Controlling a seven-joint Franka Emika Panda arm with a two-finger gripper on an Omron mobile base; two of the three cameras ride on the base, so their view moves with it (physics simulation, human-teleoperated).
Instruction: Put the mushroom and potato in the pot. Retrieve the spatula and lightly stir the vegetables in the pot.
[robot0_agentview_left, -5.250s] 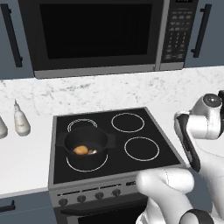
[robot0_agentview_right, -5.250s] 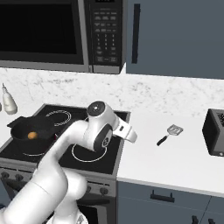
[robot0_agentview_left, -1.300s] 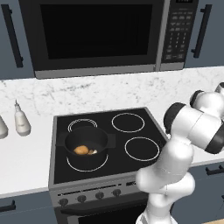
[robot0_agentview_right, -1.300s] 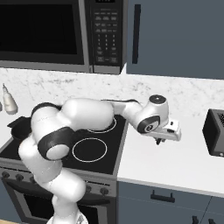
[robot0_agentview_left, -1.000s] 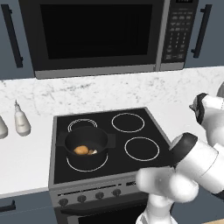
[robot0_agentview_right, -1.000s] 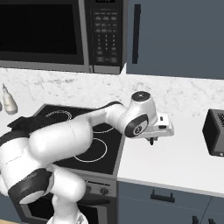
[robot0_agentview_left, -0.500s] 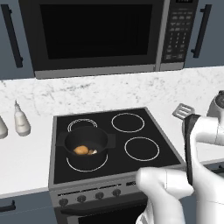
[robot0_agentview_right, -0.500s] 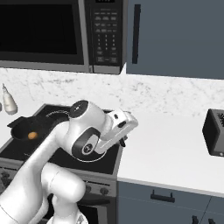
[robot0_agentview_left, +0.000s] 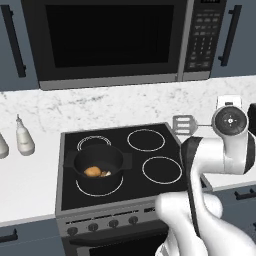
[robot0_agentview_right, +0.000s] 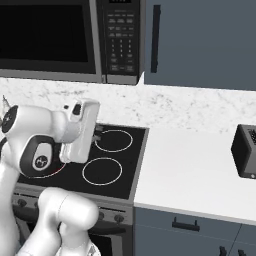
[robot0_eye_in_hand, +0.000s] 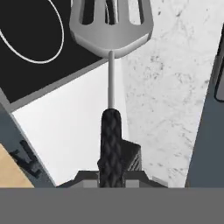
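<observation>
Stovetop ahead: potato (robot0_agentview_left: 91, 171) and mushroom (robot0_agentview_left: 105, 173) already lie in the pot (robot0_agentview_left: 98, 167). My end effector (robot0_eye_in_hand: 113, 175) grips the spatula (robot0_agentview_left: 183, 123), held aloft right of the burners; stirring remains.

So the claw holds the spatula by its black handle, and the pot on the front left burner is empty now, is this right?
Not quite. The claw does hold the spatula by its black handle, but the pot on the front left burner is not empty: the left base view shows the potato and the mushroom lying inside it.
</observation>
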